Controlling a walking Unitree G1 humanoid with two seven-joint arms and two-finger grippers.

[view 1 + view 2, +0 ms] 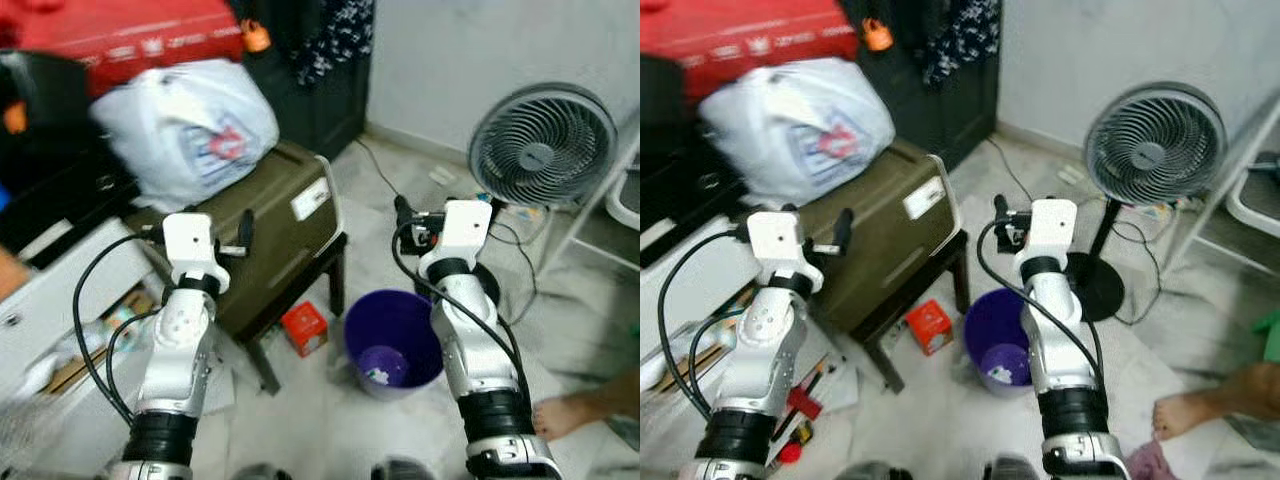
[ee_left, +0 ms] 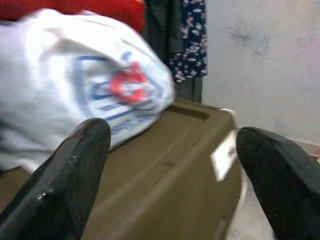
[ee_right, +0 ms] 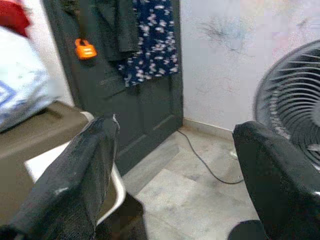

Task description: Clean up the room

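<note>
A purple bin [image 1: 418, 322] stands on the floor between my two arms, with a small white scrap at its bottom. A small red box [image 1: 305, 328] lies on the floor to its left, beside a stool leg. My left gripper [image 2: 172, 145] is open and empty, raised in front of an olive storage box [image 1: 275, 220] that carries a white plastic bag [image 1: 185, 125]. My right gripper [image 3: 175, 135] is open and empty too, held up above the bin and pointing toward a dark door [image 3: 145, 100].
A standing fan [image 1: 543, 145] is at the right with cables on the floor. A person's bare foot [image 1: 565, 412] rests at the lower right. Papers and tools [image 1: 805, 400] litter the floor at the left. A red case [image 1: 120, 30] lies above the bag.
</note>
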